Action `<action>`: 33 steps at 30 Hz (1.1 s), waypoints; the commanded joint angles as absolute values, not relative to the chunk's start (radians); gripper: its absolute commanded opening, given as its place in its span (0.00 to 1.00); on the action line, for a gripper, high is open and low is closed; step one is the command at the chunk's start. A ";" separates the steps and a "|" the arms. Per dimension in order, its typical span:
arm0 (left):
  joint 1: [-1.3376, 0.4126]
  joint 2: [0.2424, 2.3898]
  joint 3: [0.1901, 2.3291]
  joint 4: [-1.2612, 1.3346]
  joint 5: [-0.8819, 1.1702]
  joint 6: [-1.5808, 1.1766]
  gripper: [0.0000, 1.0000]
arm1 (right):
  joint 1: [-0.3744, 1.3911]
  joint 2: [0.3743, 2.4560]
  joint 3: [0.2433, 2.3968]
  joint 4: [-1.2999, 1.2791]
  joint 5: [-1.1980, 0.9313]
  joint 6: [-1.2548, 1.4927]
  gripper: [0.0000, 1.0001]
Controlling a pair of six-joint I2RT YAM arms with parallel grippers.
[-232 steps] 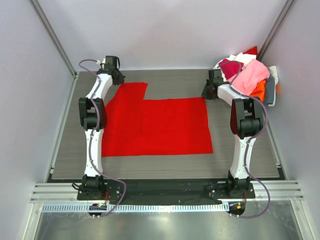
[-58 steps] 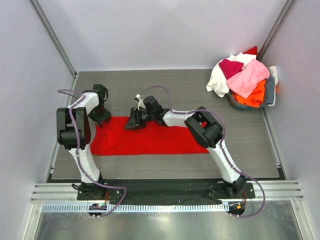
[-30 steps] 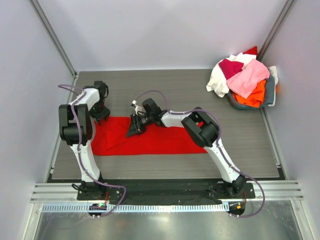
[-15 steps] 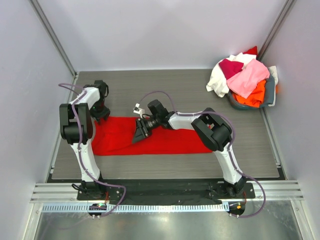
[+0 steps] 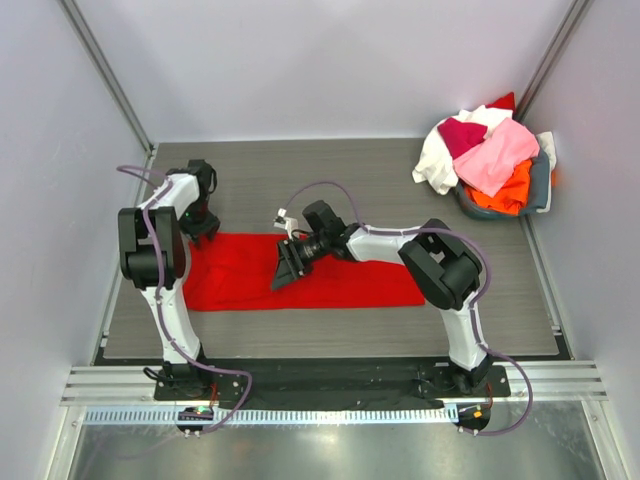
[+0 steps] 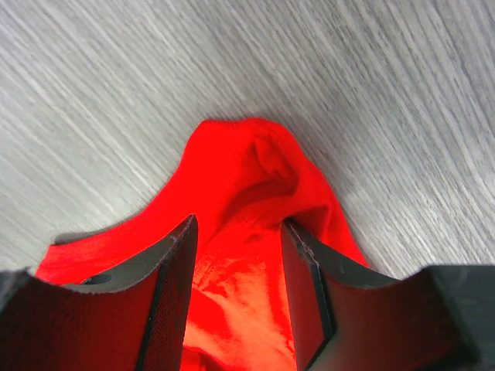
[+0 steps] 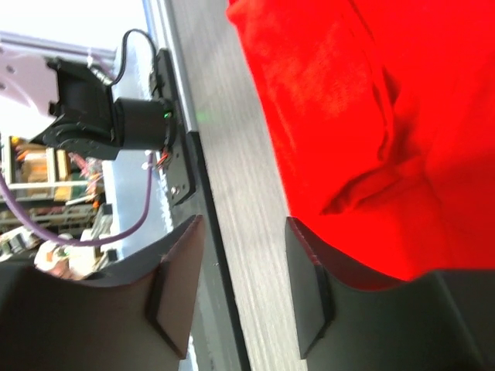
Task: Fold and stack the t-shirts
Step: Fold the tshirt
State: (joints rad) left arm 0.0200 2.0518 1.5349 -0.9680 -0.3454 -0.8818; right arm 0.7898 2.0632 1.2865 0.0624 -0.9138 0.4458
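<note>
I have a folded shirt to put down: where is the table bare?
Bare table runs along the back wall, between the left arm and the basket; right of the red t-shirt, below the basket; and a near strip by the rail. Crowded: the middle, with left end effector and right end effector at the shirt, and the heaped far-right corner.

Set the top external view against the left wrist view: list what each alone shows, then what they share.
Only the top external view: both whole arms, the right gripper open over the shirt, and the grey basket heaped with pink, white, magenta and orange t-shirts at the far right corner. Only the left wrist view: a raised hump of cloth bunched between the fingers. Both: the left gripper at a corner of the red t-shirt, which lies on the grey table.
</note>
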 commanded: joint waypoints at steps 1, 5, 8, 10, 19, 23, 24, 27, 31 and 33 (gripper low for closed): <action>0.021 1.933 1.557 -1.002 -0.373 -0.871 0.49 | 0.792 2.006 1.336 0.086 -0.847 0.465 0.54; 0.017 1.858 1.528 -1.012 -0.351 -0.859 0.49 | 0.793 2.066 1.408 0.149 -0.810 0.540 0.59; 0.009 1.821 1.513 -1.023 -0.308 -0.853 0.49 | 0.798 2.137 1.476 0.195 -0.807 0.600 0.59; -0.020 1.810 1.494 -1.023 -0.285 -0.854 0.49 | 0.802 2.173 1.526 0.212 -0.796 0.620 0.60; -0.063 1.874 1.421 -0.960 -0.215 -0.862 0.48 | 0.834 2.324 1.650 0.204 -0.756 0.670 0.62; -0.063 1.910 1.408 -0.950 -0.244 -0.862 0.49 | 0.839 2.330 1.625 0.181 -0.752 0.632 0.62; -0.061 1.919 1.407 -0.948 -0.248 -0.861 0.49 | 0.839 2.323 1.612 0.172 -0.746 0.624 0.62; -0.058 1.959 1.396 -0.934 -0.270 -0.861 0.49 | 0.839 2.273 1.507 0.178 -0.727 0.601 0.62; -0.057 1.993 1.385 -0.916 -0.275 -0.870 0.49 | 0.839 2.211 1.418 0.187 -0.715 0.592 0.59; -0.057 1.997 1.382 -0.916 -0.285 -0.871 0.49 | 0.839 2.178 1.375 0.189 -0.695 0.583 0.59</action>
State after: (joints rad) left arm -0.0631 1.9770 1.3998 -0.9478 -0.2436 -0.8608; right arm 0.8356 2.2570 1.4391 0.2039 -0.7303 0.6224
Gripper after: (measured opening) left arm 0.488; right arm 0.594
